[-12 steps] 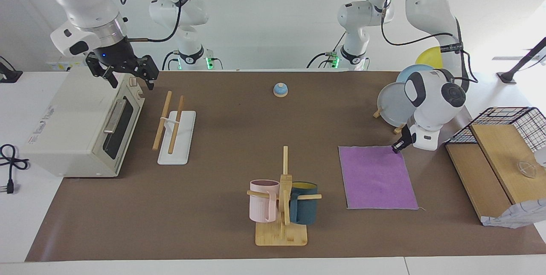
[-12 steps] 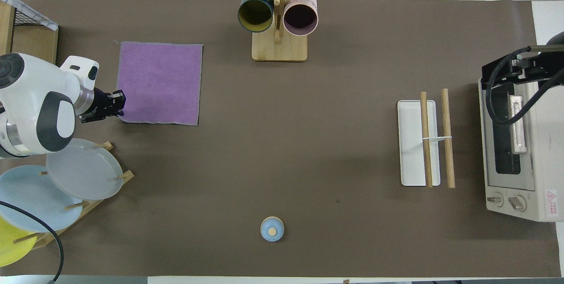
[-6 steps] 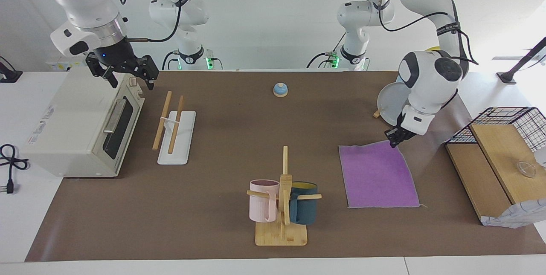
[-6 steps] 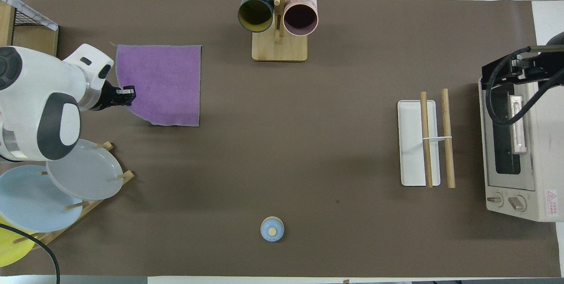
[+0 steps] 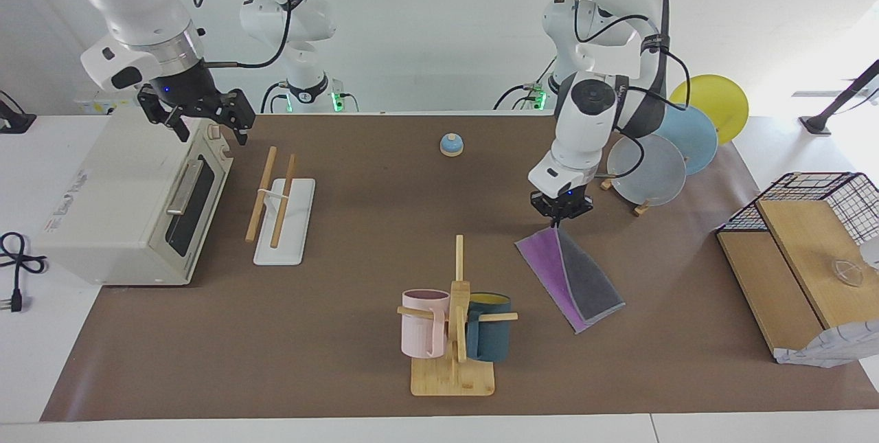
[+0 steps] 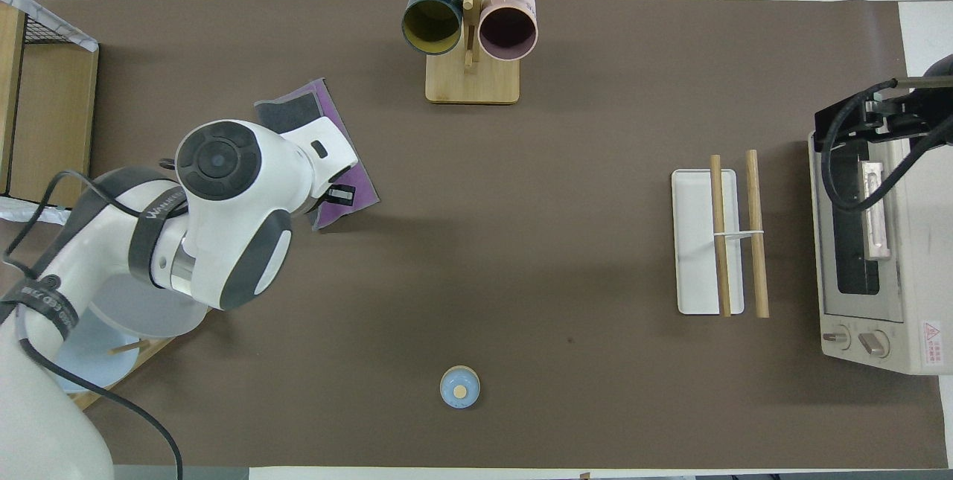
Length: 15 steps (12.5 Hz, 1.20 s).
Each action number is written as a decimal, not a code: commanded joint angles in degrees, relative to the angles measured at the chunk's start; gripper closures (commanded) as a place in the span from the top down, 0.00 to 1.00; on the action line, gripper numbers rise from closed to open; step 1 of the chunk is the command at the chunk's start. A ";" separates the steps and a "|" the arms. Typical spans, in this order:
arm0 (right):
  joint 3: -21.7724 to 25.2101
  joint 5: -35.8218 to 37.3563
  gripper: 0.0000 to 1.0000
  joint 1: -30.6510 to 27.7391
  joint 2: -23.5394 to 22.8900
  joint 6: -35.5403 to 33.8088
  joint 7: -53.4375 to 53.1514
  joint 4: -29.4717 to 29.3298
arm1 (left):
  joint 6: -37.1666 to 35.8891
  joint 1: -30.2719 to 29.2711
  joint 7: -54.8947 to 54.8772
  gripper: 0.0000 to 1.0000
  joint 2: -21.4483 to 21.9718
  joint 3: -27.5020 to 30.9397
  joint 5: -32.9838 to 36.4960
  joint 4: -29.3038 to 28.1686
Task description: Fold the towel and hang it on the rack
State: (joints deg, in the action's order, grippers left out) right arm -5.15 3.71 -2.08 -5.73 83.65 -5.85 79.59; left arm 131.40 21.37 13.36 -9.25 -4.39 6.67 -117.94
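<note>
Brown mat (image 5: 357, 333) covers the white table. Towel (image 5: 573, 278) is draped, one corner lifted, grey face folded over purple, lower end lying on the mat beside the mug stand (image 5: 455, 333), toward the left arm's end. Left gripper (image 5: 557, 218) has its fingertips pinched tight on the towel's raised corner, over the mat near the plate stand (image 5: 652, 165). Rack (image 5: 281, 213) sits well apart at the right arm's end, in front of the toaster oven (image 5: 123, 209), rods bare. Right gripper (image 5: 206, 123) waits over the oven's top, fingers spread wide, holding nothing. Small blue bell (image 5: 451, 145) nearer the robots. Wire basket (image 5: 817, 206) on the wooden shelf at the left arm's end.
</note>
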 commanded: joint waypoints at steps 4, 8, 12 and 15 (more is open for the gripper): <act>-0.39 -0.10 1.00 -0.91 0.99 0.20 1.28 1.27 | 7.46 2.10 5.98 0.99 -2.70 0.88 1.95 -4.14; -0.39 -0.01 1.00 -0.91 0.99 0.20 1.28 1.27 | 5.01 -1.22 8.00 1.00 -1.82 0.62 0.72 -3.00; -0.30 -0.10 1.00 -1.00 0.99 0.20 1.28 1.27 | 6.58 -6.50 3.71 1.00 -1.91 0.70 -11.46 -2.90; -0.30 -0.10 1.00 -0.82 0.99 0.20 1.28 1.27 | 10.28 -9.06 0.62 1.00 -2.09 0.61 -21.06 -4.22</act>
State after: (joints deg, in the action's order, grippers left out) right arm -5.12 3.71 -2.12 -5.73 83.65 -5.85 79.59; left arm 139.53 13.24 15.51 -11.90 -3.46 -10.29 -120.57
